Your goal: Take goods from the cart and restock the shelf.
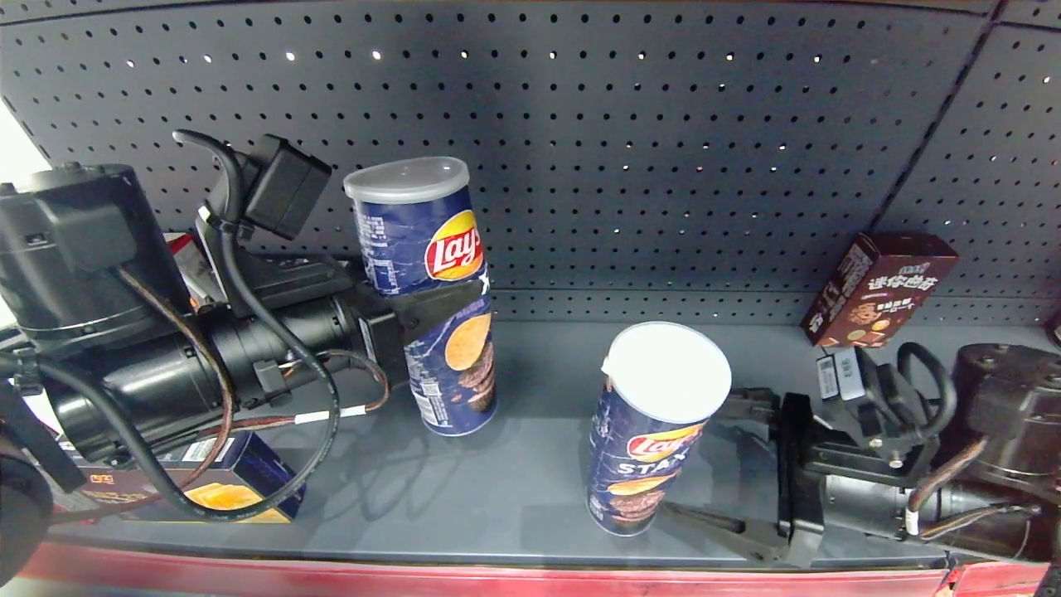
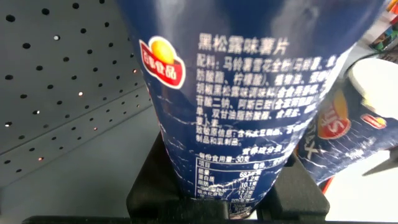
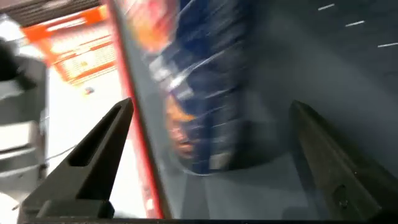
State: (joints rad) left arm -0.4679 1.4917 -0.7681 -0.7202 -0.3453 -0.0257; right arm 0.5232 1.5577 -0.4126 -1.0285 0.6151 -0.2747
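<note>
Blue-and-yellow box (image 1: 240,489) is lying at the lower left of the head view, under the left arm. The left jaws are clenching the middle of a dark blue chip can (image 1: 419,240), holding it nearly upright over the shelf (image 1: 514,473), left of centre. Whether its base is touching the shelf I cannot tell. Let go while leaning or short of the shelf, it could be toppling toward the second can (image 1: 651,431), which is standing right of centre, close to the red front lip (image 1: 497,578). The right jaws are sitting spread and released just right of that can, so a crooked pull-back could be clipping it and sending it over the lip. At the far right a brown box (image 1: 879,290) is leaning on the pegboard (image 1: 622,149). The left wrist view is showing the held can's printed back and the black pads (image 2: 298,193) pressing it, hidden from the head camera. The right wrist view is showing the space between the second can and each jaw, and the drop beyond the lip.
</note>
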